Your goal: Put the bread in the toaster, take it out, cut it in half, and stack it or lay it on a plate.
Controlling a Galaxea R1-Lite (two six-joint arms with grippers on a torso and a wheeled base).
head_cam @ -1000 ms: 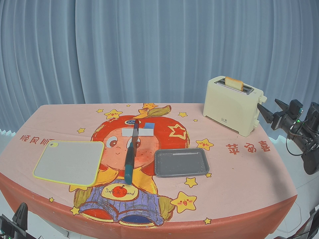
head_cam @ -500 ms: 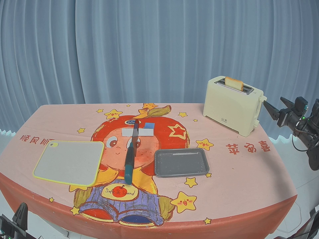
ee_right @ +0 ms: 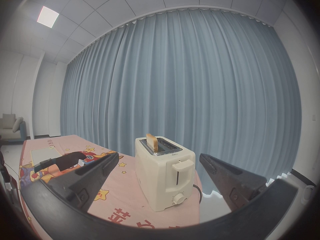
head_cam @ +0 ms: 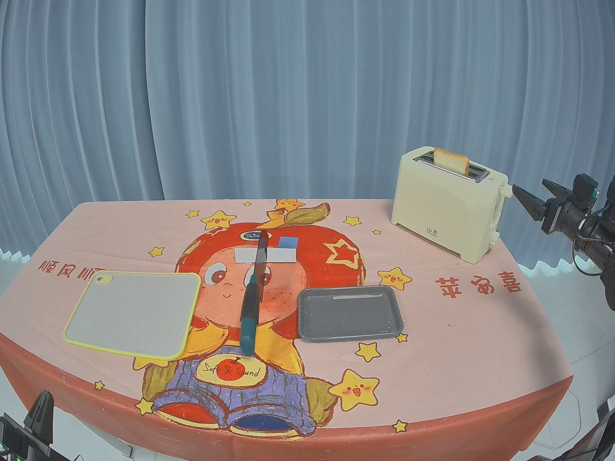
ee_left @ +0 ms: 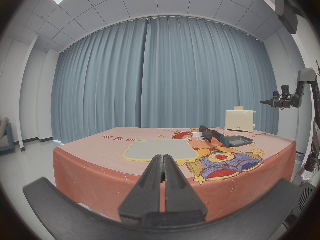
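Right gripper (head_cam: 530, 186) spread wide, empty. Bread slice (head_cam: 450, 160) stands upright in the toaster (head_cam: 445, 209) slot, ahead of these jaws. Left gripper (ee_left: 163, 164) pressed closed, well apart; I judge right arm nearer.

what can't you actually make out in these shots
- Lower part of the bread: head and right wrist views, sunk in the toaster slot.
- Marks around the dial: right wrist view, too small to read.
- Left tool: head view, mostly cut off by the bottom edge.
- Inside of the plate: left wrist view, seen nearly edge-on, partly behind the knife handle.
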